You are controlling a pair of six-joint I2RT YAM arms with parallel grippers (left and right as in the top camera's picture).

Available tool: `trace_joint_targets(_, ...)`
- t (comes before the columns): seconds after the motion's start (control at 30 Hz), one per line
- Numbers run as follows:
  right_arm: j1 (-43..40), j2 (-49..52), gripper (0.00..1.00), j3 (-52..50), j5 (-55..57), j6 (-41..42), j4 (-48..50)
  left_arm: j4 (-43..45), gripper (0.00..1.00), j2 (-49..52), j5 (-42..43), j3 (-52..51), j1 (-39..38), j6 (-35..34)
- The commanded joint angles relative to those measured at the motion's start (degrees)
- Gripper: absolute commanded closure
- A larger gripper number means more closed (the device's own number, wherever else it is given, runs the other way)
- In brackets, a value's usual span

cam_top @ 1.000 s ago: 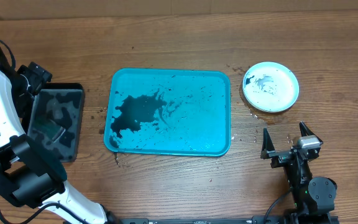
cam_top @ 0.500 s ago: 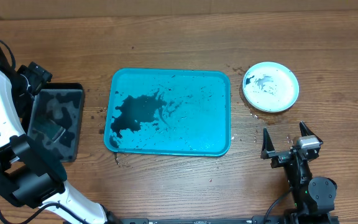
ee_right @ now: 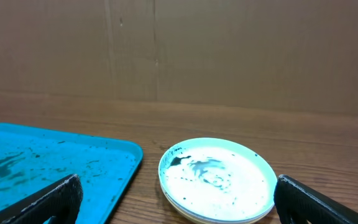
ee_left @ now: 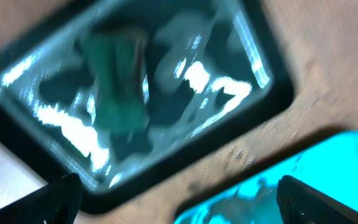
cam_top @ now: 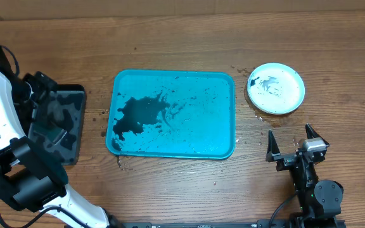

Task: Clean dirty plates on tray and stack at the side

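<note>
Left gripper (cam_top: 43,92) shifts slightly over far end of black tray (cam_top: 75,158) at worktop's left edge; right gripper (cam_top: 291,144) unmoved near front right corner. Both sets of fingers spread wide, holding nothing. Plates (cam_top: 275,88) sit stacked toward far right corner, off turquoise tray (cam_top: 170,72) (top one still smeared). Likely step: fetch green sponge (ee_left: 117,81). Centre over it, descend straight, clear rim.
</note>
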Motion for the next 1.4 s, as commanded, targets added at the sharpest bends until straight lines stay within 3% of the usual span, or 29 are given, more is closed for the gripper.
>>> trace_joint_targets(0.0, -0.1, 0.1, 0.0, -0.6, -0.5, -0.2, 0.5, -2.1, 0.0, -0.6, 0.7, 0.4, -0.8, 2.6)
trace_joint_targets(0.1, -0.1, 0.1, 0.0, -0.6, -0.5, -0.2, 0.5, -2.3, 0.0, -3.0, 0.8, -0.3, -1.2, 3.1)
trace_joint_targets(0.33, -0.1, 0.1, 0.0, -0.6, -0.5, -0.2, 0.5, 3.9, 0.0, -15.7, 0.8, -10.8, -5.6, 14.6)
trace_joint_targets(0.73, -0.1, 0.1, 0.0, -0.6, -0.5, -0.2, 0.5, 31.1, 0.0, -46.3, 0.9, -49.4, -18.6, 31.8)
trace_joint_targets(1.17, -0.1, 0.1, 0.0, -0.6, -0.5, -0.2, 0.5, 59.5, 0.0, -72.4, 7.0, -79.7, -20.7, 31.8)
trace_joint_targets(1.37, -0.1, 0.1, 0.0, -0.6, -0.5, -0.2, 0.5, 68.0, 0.0, -80.8, 7.3, -89.6, -21.4, 30.6)
